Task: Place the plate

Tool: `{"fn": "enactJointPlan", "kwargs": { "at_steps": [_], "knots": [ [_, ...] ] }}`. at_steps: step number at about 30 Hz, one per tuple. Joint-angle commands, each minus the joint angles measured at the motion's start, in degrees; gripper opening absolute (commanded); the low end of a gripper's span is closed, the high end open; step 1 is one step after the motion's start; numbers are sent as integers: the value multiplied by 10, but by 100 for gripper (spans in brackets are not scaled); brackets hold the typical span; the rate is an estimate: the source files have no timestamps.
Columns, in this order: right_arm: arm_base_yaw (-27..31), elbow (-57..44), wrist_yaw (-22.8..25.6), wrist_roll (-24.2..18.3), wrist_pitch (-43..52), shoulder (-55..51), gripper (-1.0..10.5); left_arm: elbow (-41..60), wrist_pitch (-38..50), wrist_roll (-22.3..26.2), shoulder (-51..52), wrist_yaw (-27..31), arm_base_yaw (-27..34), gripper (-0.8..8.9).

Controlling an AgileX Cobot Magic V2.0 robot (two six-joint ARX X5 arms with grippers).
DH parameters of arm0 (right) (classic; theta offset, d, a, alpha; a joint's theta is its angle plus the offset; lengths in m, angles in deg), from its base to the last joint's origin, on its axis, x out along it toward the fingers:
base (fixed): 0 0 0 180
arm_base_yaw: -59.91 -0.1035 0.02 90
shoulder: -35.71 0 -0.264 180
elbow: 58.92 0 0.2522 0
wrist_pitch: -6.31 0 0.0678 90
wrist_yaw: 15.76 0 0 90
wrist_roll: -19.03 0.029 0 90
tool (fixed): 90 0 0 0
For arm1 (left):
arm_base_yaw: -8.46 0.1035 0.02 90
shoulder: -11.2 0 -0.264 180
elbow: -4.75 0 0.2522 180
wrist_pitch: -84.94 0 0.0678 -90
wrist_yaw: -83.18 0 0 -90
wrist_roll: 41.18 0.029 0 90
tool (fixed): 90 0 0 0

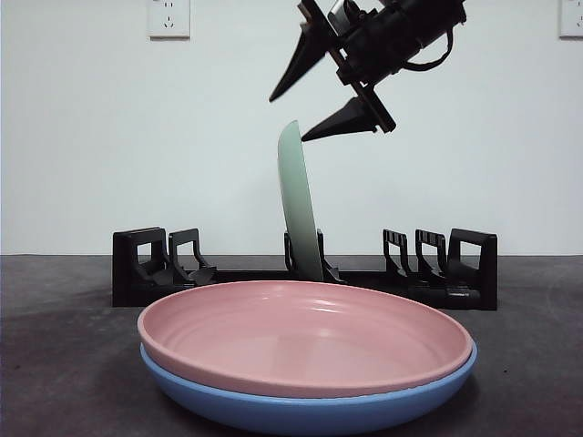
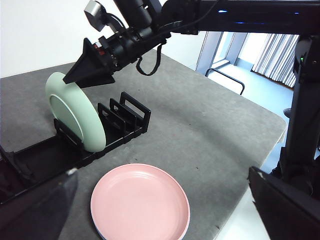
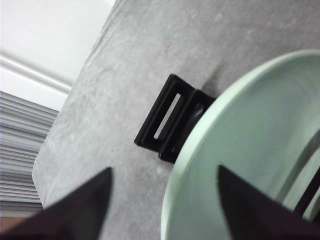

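A pale green plate [image 1: 299, 209] [image 2: 75, 112] [image 3: 250, 150] stands on edge in a middle slot of the black rack [image 1: 455, 264] [image 2: 125, 112] [image 3: 165, 120], leaning slightly. Just above its top rim hangs my right gripper [image 1: 289, 118] [image 2: 75, 75] [image 3: 164, 169], open, with its jaws on either side of the rim and not touching it. My left gripper [image 2: 162, 172] is open and holds nothing. It stays back from the rack, above the near side of the table.
In front of the rack, a pink plate [image 1: 301, 332] [image 2: 140, 202] lies flat on top of a blue plate [image 1: 301, 410]. The rack has free slots on both sides of the green plate. The table edge [image 2: 260, 150] runs past the pink plate.
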Motion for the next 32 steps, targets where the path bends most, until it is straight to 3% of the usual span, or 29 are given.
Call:
{"fn": "enactJointPlan", "kwargs": {
  "at_steps": [1,5,11,15,23,25,28,32],
  "knots": [
    [-5,16,0,12,6,20,150,-12,7,6,-2,-2,-3,562],
    [-5,16,16,21,3,23,18,-12,7,6,-2,-2,-3,562],
    [-4,24,8,17,-9,10,7,-12,7,6,-2,-2,-3,562],
    [-2,51,9,-25,-82,-24,7,-12,7,6,-2,-2,-3,562],
    [-14,82,15,-157,-311,-133,7,-12,7,6,-2,-2,-3,562],
    [-26,82,40,-193,-377,-160,7,-12,7,6,-2,-2,-3,562],
    [-63,81,116,-227,-460,-190,7,-12,7,6,-2,-2,-3,562],
    [-142,71,181,-221,-481,-212,7,-12,7,6,-2,-2,-3,562]
  ]
}}
